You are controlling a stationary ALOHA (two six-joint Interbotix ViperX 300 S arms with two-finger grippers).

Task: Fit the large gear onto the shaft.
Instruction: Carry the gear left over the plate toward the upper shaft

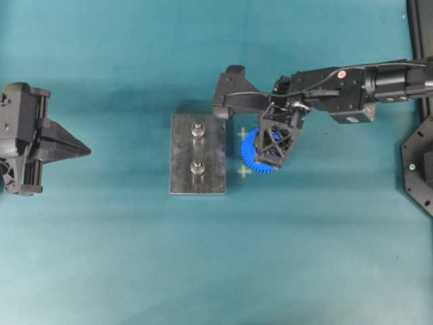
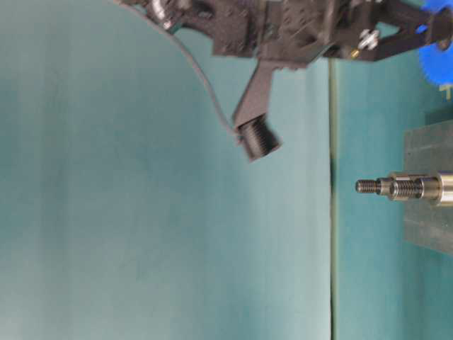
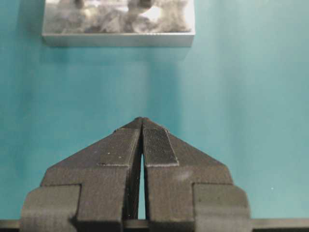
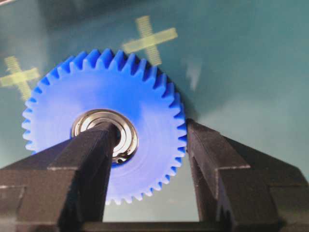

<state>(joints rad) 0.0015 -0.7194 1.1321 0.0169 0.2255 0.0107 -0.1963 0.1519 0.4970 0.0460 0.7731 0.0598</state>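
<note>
My right gripper [image 4: 149, 159] straddles the large gear [image 4: 104, 123]: one finger [image 4: 84, 164] sits over the silvery bearing bore, the other [image 4: 217, 164] against the toothed rim; a firm grip cannot be confirmed. The blue plastic gear lies on teal cloth beside two yellow cross marks [image 1: 243, 134], just right of the grey metal plate [image 1: 181, 156]. The shaft [image 1: 197, 167] stands bare. My left gripper [image 3: 142, 145] is closed, empty, well apart.
</note>
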